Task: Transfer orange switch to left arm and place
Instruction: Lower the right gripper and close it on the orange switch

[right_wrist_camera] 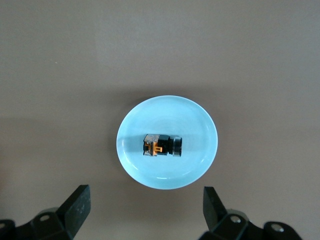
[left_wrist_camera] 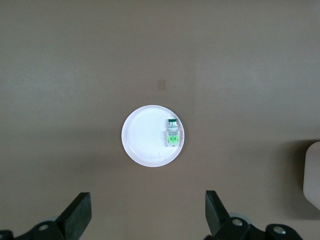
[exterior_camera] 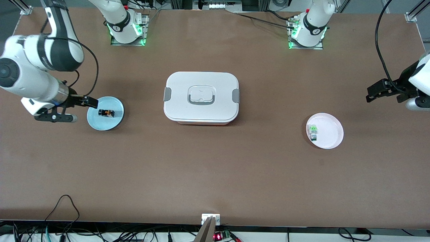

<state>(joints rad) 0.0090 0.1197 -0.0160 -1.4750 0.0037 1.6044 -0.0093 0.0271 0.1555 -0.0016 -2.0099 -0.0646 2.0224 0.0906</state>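
Note:
The orange switch lies on its side on a light-blue plate toward the right arm's end of the table; the right wrist view shows the switch and the plate too. My right gripper is open and empty, over the plate's edge away from the box; in its wrist view the jaws stand wide apart. The white box stands shut at the table's middle. My left gripper is open and empty, over the table top at the left arm's end, also seen in its wrist view.
A white plate with a green-topped switch lies toward the left arm's end, nearer the front camera than the box. The left wrist view shows this plate, its switch and a corner of the box.

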